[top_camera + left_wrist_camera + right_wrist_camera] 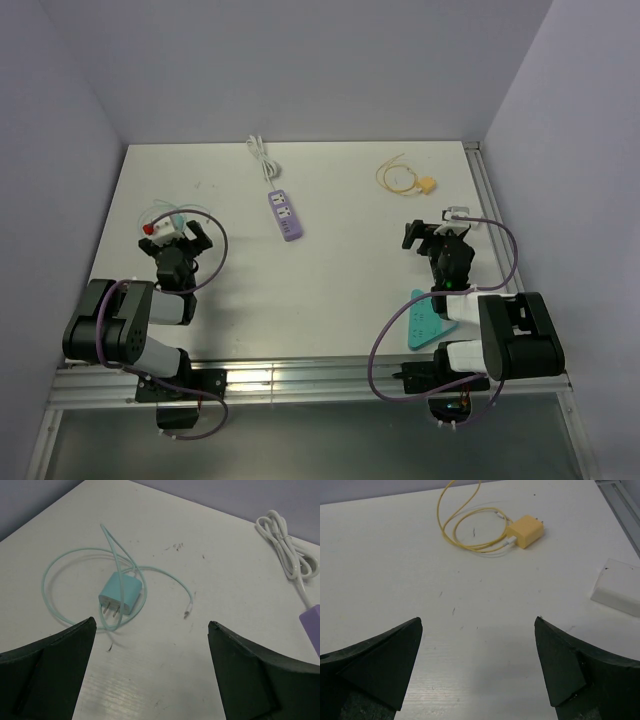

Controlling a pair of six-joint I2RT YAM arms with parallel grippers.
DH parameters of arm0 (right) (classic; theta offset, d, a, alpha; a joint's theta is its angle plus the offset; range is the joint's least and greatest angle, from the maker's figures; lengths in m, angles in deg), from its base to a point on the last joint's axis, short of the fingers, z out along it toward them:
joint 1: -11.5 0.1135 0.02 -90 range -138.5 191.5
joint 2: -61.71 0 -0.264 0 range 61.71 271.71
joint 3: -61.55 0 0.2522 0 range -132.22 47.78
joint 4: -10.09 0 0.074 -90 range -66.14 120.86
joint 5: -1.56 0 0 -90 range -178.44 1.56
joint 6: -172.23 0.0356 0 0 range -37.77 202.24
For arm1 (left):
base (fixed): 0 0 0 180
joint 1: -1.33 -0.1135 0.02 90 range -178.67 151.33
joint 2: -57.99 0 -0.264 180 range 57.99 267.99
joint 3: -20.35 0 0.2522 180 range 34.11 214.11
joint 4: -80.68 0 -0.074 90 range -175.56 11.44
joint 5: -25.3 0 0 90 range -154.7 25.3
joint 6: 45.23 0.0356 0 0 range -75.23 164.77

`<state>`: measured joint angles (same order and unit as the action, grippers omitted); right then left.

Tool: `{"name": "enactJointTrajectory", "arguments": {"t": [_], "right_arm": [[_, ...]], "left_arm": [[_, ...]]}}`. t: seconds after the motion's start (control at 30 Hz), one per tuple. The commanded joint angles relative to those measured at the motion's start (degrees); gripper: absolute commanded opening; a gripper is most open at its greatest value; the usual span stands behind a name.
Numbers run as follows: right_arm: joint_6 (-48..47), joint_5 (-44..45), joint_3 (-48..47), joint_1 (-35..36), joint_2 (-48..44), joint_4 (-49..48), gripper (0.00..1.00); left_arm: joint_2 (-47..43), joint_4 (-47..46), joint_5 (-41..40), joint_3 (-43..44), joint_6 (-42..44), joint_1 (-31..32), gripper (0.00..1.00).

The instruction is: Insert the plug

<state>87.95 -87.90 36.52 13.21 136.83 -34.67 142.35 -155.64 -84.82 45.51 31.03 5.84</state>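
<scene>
Standing by the worktop [330, 290], I see nothing of the job done yet. The plug [525, 531] lies at the far right of the worktop with its looped yellow cable [465, 535] beside it, well apart from the purple power strip [285, 214] near the middle. The right pincer [479, 620] hangs wide open and empty, facing the plug but short of it. The left pincer [152, 625] is equally open and empty, near a teal charger [121, 594]. Left to do, I judge: grasp the plug, carry it to the strip, line up its 2 prongs, press it home.
</scene>
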Motion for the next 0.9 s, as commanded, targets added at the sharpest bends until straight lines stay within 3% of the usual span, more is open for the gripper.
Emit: {"name": "enactJointTrajectory", "arguments": {"t": [0.0, 0.57, 0.6, 0.63, 0.73, 0.87], "right_arm": [[-1.8, 1.5, -1.1, 0.0, -0.8, -4.7, 1.0], [-1.8, 1.5, -1.2, 0.0, -0.8, -4.6, 1.0], [-1.8, 1.6, -1.2, 0.0, -0.8, -4.6, 1.0], [-1.8, 1.6, -1.1, 0.0, -0.9, -4.7, 1.0], [-0.8, 7.6, -1.3, 0.7, -2.8, -3.5, 1.0], [0.2, 11.2, -4.8, 1.6, -6.4, 6.1, 1.0]], "left_arm": [[-0.6, -2.5, -1.9, 1.4, 3.0, -0.1, 0.99], [-1.6, -5.4, 0.1, 0.0, 4.8, 0.1, 0.99], [-3.3, -1.4, -1.0, 1.2, 5.4, 0.1, 0.99], [-7.9, 3.2, -8.1, 2.7, 5.0, 2.1, 1.0], [-15.8, 21.0, -12.0, 9.1, 1.5, 6.2, 0.99], [-22.9, 23.9, -12.7, 9.7, -3.7, 11.4, 0.99]]}}
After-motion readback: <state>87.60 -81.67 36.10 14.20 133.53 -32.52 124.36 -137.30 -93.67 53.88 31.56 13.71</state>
